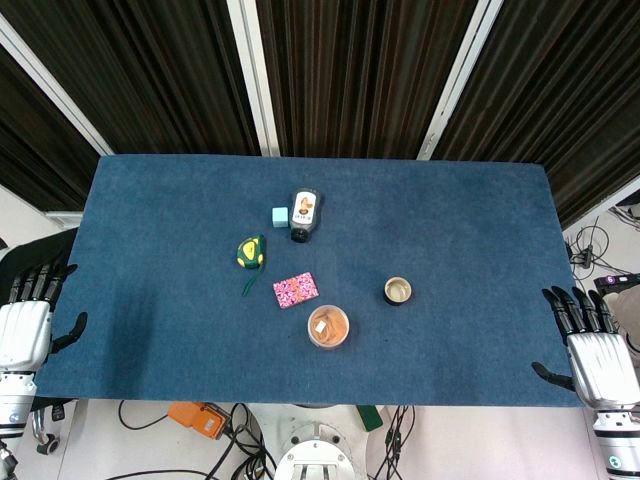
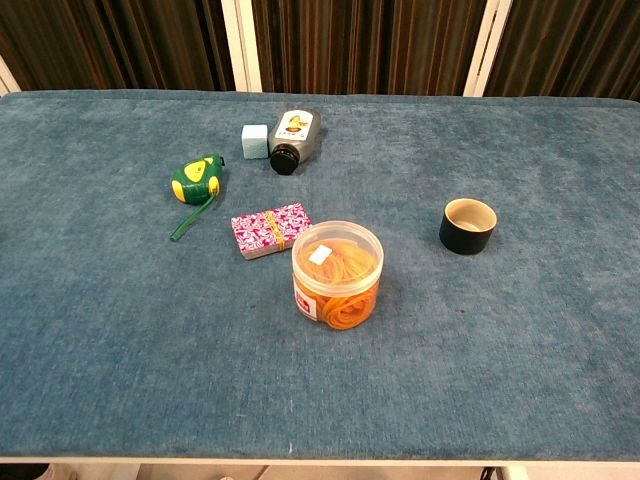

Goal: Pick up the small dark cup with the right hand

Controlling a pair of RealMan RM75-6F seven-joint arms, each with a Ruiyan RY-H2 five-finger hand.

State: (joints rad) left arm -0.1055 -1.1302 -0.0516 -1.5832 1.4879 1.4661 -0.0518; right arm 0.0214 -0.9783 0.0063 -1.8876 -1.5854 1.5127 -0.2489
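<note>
The small dark cup (image 1: 398, 291) (image 2: 467, 226) stands upright on the blue table, right of centre, with a pale inside and nothing in it. My right hand (image 1: 596, 352) hangs at the table's right edge, fingers spread and holding nothing, well to the right of the cup. At the left edge my left hand (image 1: 27, 322) is likewise spread and holds nothing. Neither hand shows in the chest view.
A clear tub of orange bands (image 1: 328, 326) (image 2: 337, 273) stands near the front, left of the cup. Further left lie a pink patterned box (image 1: 295, 290), a green and yellow tape measure (image 1: 250, 252), a pale blue cube (image 1: 280, 215) and a bottle on its side (image 1: 304, 214).
</note>
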